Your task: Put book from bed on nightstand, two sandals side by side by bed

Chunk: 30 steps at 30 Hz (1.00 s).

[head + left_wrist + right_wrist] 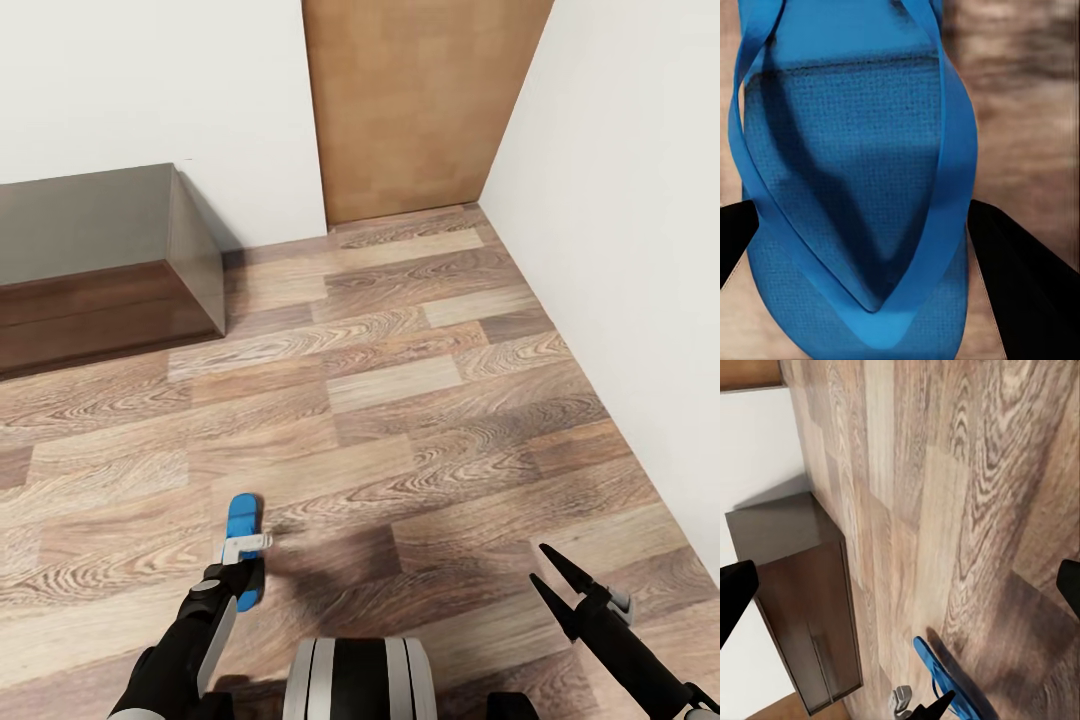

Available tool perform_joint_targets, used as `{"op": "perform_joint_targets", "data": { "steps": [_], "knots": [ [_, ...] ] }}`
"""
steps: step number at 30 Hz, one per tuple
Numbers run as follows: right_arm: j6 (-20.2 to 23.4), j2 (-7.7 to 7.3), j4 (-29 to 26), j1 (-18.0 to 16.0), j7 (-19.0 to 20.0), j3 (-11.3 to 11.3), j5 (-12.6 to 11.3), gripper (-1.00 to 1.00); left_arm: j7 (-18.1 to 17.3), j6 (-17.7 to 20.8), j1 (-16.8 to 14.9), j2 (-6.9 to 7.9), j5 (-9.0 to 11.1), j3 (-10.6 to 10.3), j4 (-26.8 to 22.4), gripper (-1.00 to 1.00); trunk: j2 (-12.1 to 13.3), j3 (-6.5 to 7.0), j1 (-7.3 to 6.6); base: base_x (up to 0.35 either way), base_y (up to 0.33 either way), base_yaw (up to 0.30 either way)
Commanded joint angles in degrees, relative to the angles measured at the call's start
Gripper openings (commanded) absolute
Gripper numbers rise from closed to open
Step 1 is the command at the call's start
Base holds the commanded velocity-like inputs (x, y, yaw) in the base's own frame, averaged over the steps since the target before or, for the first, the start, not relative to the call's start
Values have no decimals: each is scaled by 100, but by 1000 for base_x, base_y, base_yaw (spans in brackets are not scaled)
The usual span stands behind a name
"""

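Head view: the left tool (243,560) has one blue sandal (243,528) pinched above the wood floor (420,400), probably for carrying to the bed, while the right tool (556,580) hangs spread and empty. Left wrist view: fingers (1020,277) hug the sandal's (855,187) sole edges. Right wrist view: that sandal (945,679) hangs nearer than a dark cabinet (802,607).

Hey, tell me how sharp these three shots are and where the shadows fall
Head view: crisp, with a soft shadow on the floor beside the sandal and left gripper. Left wrist view: sandal sharp and shaded across its sole, the floor behind it blurred. Right wrist view: sharp wood grain, a dark shadow patch beside the sandal.
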Motion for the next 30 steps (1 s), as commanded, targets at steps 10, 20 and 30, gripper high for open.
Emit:
{"op": "perform_joint_targets", "data": {
  "steps": [10,20,30],
  "knots": [
    [32,0,2,-2,1,-6,-20,100,-4,30,0,-5,-14,12,-9,-100,12,219,-26,0,0,0],
    [31,7,2,-2,1,-3,-13,100,-14,27,0,-5,-14,12,-9,-100,26,441,-52,0,0,0],
    [-31,9,10,-4,-48,11,38,100,-87,14,0,18,21,34,-17,-100,39,662,-78,0,0,0]
  ]
}}
